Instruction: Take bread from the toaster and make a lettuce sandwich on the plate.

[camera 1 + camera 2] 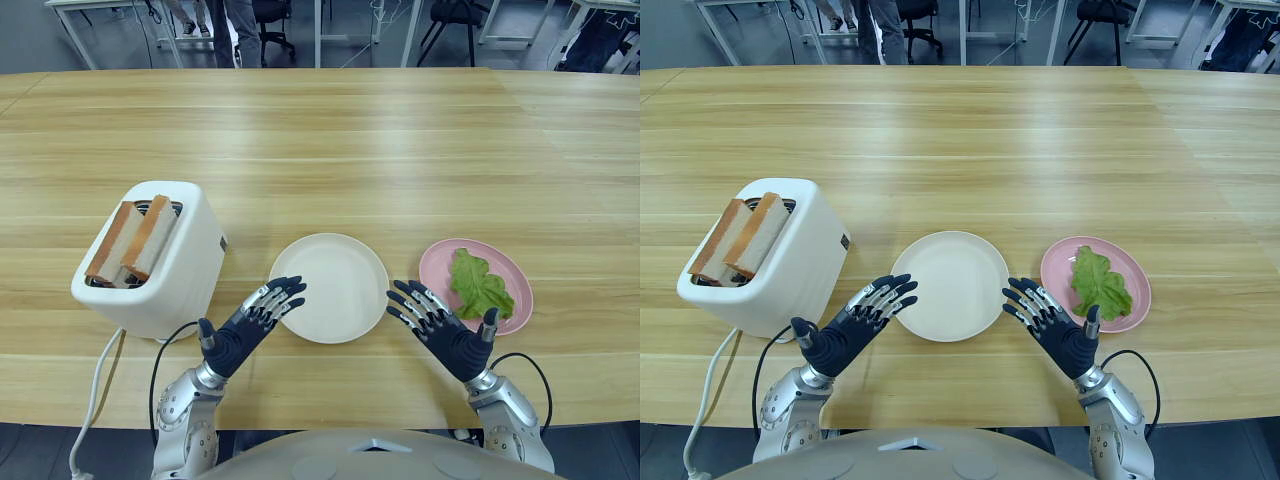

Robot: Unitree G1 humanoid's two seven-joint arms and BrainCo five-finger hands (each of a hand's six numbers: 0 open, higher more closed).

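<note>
Left eye view: the white toaster (165,275) sits on the left, with two bread slices (135,240) standing on edge in its slots, side by side; their long axis runs from the near left away to the far right; there's a small dark mark on the toaster's side, too small to read. The cream plate (335,270) lies bare in the middle; the left hand (248,325) hovers at its near-left rim, fingers spread, holding nothing; the right hand (442,330) is also splayed and empty, just right of that plate.

Right eye view: a lettuce leaf (1098,283) lies flat on the pink plate (1058,262), its long axis running near to far; the right hand's thumb overlaps that plate's near edge; a white cable (708,385) trails from the toaster over the wooden table (960,140) edge; the two plates are near each other, not touching.
</note>
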